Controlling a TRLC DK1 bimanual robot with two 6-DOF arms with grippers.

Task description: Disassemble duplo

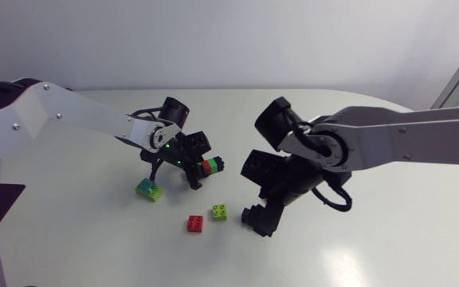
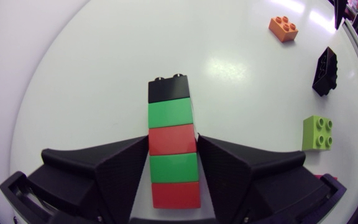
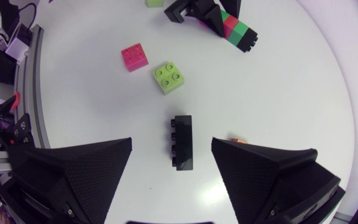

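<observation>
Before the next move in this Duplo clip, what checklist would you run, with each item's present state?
1. The left gripper is shut on the stack: ok.
2. The black end brick sticks out past that grip: ok.
3. The right gripper is open: ok.
4. The right gripper is lined up on the stack: not ok, it is over the loose black brick.
5. The lime brick and red brick are clear of the stack: ok.

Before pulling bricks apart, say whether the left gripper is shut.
Shut: black wedge fingers clamp the red-green-black plastic brick stack from both sides.
</observation>
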